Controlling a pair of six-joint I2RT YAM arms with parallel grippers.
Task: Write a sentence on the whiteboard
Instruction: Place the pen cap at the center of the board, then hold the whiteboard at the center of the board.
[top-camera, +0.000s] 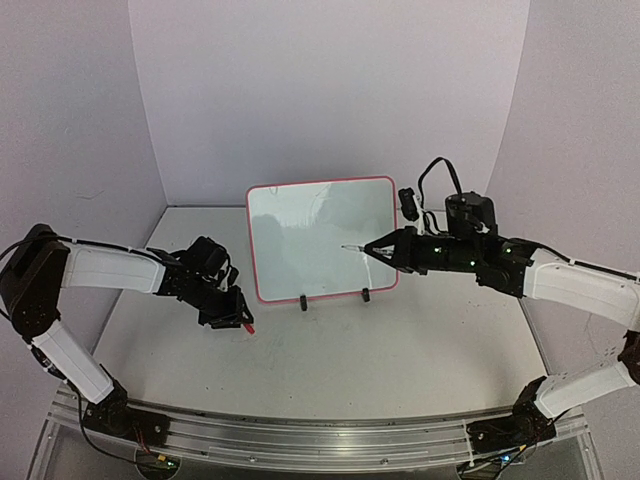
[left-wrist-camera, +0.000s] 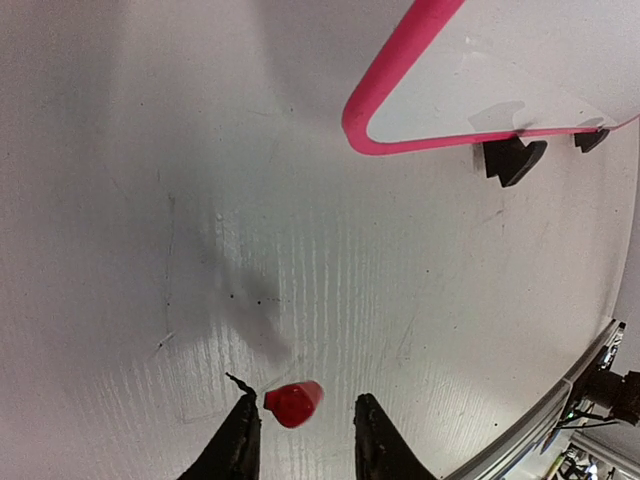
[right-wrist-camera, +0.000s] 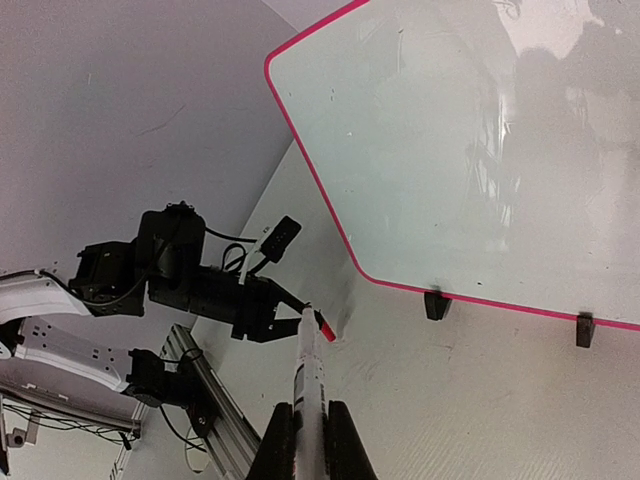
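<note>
Whiteboard (top-camera: 322, 240) stands upright mid-table, blank: no sentence yet, so all the writing is left. My right gripper (right-wrist-camera: 309, 415) is clamped on the marker (right-wrist-camera: 308, 365), tip near the board. Left gripper (top-camera: 232, 315) is part-open, red cap (left-wrist-camera: 293, 402) loose between the jaws above the table (top-camera: 400, 340).

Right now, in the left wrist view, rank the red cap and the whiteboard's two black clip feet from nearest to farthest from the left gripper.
1. Red cap: above the table, between the open jaws of the left gripper.
2. Nearer clip foot: up and right, under the whiteboard rim.
3. Other clip foot: farther right along the same edge.
</note>
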